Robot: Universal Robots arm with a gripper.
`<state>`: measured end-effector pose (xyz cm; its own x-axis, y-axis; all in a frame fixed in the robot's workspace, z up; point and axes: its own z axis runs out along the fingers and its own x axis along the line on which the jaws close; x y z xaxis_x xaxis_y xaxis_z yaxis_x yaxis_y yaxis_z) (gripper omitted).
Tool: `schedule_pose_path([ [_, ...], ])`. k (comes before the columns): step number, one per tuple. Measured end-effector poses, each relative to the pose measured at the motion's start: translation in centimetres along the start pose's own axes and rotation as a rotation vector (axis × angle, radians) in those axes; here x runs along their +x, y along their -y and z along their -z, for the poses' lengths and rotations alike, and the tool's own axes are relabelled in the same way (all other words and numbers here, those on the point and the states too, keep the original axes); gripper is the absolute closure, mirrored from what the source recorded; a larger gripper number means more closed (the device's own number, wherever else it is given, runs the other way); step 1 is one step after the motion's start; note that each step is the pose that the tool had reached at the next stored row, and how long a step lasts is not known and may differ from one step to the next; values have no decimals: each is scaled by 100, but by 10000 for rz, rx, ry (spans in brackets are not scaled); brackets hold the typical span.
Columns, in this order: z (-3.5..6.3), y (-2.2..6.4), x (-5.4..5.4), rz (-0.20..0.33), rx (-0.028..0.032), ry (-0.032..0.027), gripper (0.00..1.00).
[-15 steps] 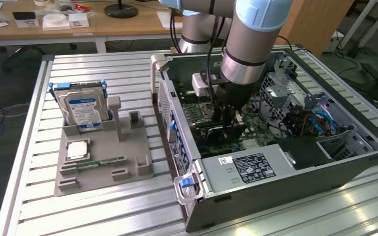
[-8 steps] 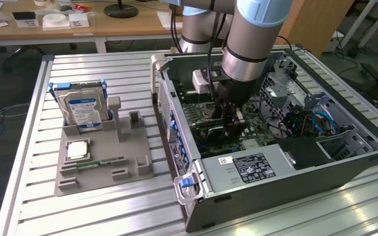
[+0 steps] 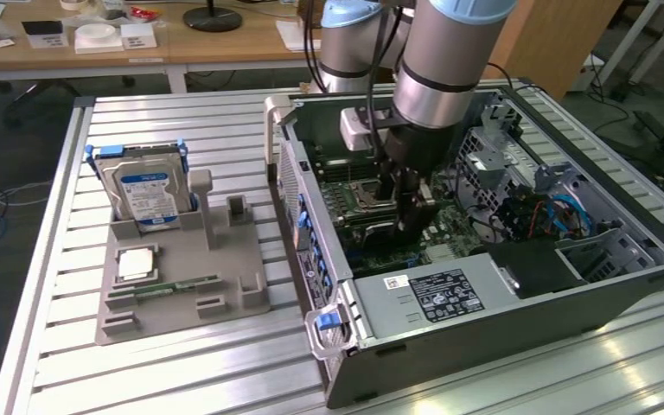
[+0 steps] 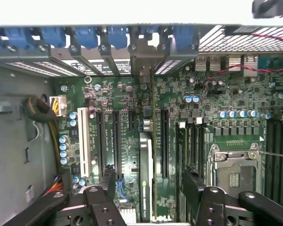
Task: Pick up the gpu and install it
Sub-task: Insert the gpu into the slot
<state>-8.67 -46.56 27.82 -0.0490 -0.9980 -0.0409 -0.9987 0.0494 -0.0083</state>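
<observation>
Wrist view: gpu looks seated, my pincer is off it.
Computer case [image 3: 609, 285] surrounds my pincer [image 4: 148, 200]; motherboard [image 4: 127, 117] lies beneath it; the gpu [image 4: 145, 174] stands edge-on in its slot between my spread, empty fingers [image 4: 106, 186].

arm [image 3: 442, 78] reaching down into open pc case [image 3: 609, 294], gripper [image 3: 401, 226] low over motherboard [image 3: 361, 194]; grey holder [image 3: 182, 285] at exterior view's left carries upright hard drive [image 3: 148, 194] and memory stick [image 3: 176, 286].

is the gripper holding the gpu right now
No, the gripper stands open over the motherboard, and the gpu sits upright in a slot between its fingers, not clamped.
</observation>
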Motion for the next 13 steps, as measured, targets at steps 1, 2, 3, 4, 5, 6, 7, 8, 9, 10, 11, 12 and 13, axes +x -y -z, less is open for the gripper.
schedule_pose_path([
  [1, 25, 0, -1, 0, 0, 0, 31],
  [2, 51, 0, -2, 0, 0, 1, 31],
  [3, 76, 1, -4, 0, 0, 0, 31],
  [4, 96, 1, -4, 0, -1, -1, 31],
  [5, 119, 1, -5, 0, 0, -2, 31],
  [6, 143, 1, -6, 0, 0, -1, 31],
  [7, 169, 1, -7, 0, 0, -1, 31],
  [8, 196, 2, -8, 0, 0, -2, 31],
  [9, 224, 2, -9, 0, 0, 0, 31],
  [10, 252, 2, -11, 0, 0, -1, 31],
  [11, 281, 2, -12, 0, 0, -1, 31],
  [12, 311, 2, -13, 0, 0, -1, 31],
  [13, 337, 3, -15, 0, 0, -1, 31],
])
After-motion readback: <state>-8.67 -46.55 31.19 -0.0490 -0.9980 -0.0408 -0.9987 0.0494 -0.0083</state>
